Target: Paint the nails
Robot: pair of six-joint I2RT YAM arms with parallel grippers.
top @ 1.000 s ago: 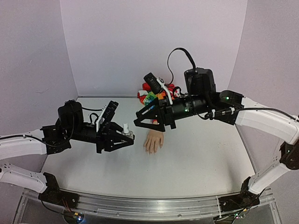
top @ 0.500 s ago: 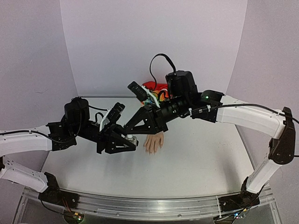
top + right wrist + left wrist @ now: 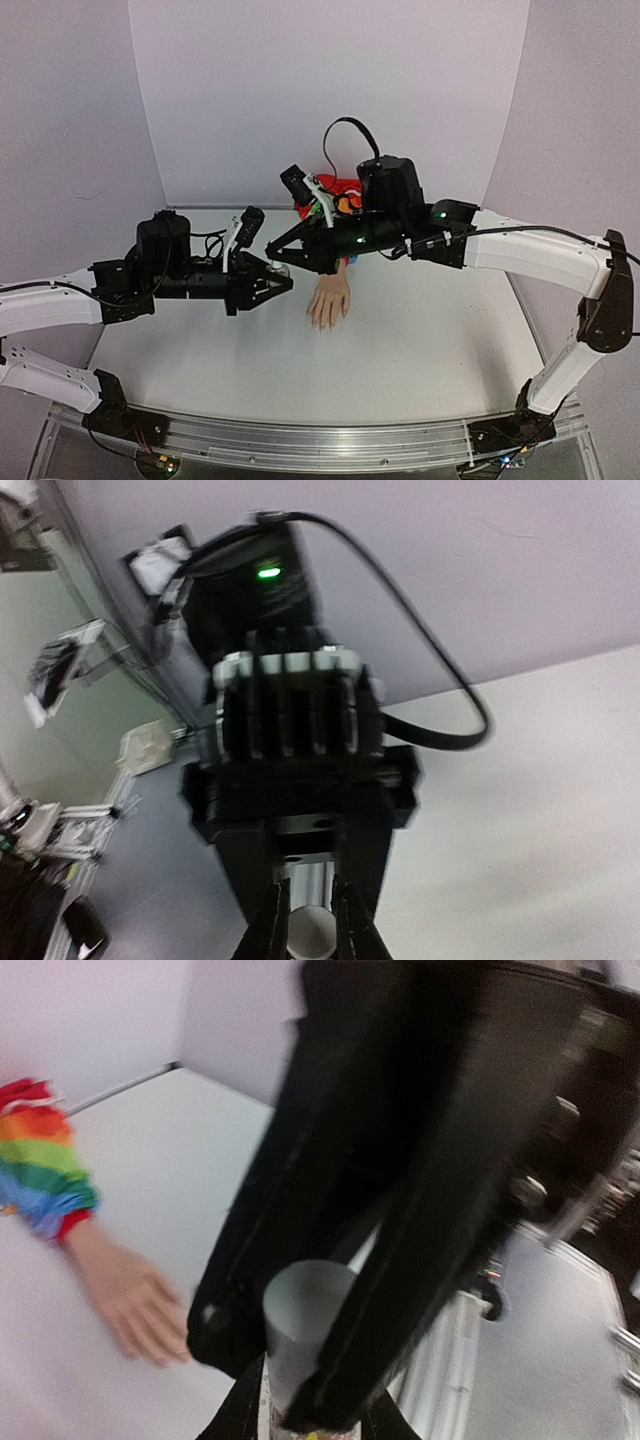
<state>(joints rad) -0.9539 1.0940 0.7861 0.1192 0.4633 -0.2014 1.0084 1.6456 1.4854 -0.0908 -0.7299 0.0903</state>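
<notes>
Matt table (image 3: pixel 420 340), cloth sleeve (image 3: pixel 40 1165) (rainbow), smooth fake hand (image 3: pixel 328 303)

The fake hand (image 3: pixel 329 301) is pale and flesh-coloured and lies flat on the white surface (image 3: pixel 430 340) near its middle. Its fingers are slightly spread and point toward the near edge. Its wrist runs back into a rainbow-striped sleeve (image 3: pixel 40 1160), banded red, orange, yellow, green and blue with a red cuff, bunched toward the back wall. The nails (image 3: pixel 326 324) sit at the fingertips, too small to tell whether any carries colour; the left wrist view shows the hand blurred.
</notes>
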